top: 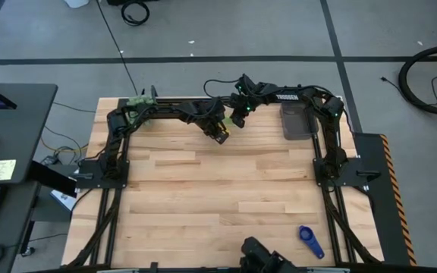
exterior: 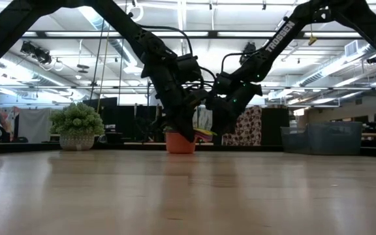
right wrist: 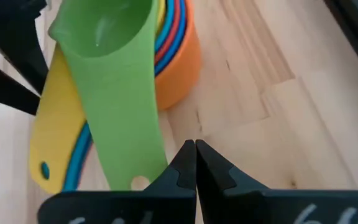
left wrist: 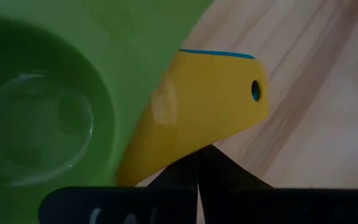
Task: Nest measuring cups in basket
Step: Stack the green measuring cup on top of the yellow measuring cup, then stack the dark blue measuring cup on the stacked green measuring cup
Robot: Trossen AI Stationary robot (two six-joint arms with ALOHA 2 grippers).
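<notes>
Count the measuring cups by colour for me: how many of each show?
Orange cup: 1
Red cup: 1
Blue cups: 2
Yellow cup: 1
Green cup: 1
Dark blue cup, lying alone: 1
Total: 7 showing; the stack may hide more.

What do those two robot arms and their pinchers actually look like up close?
Both arms are black and jointed, with black cables looped along them. The right arm carries white TROSSEN lettering and a small green light near its wrist. The left gripper and right gripper each end in two thin, dark, wedge-shaped fingers on a flat black bar.
</notes>
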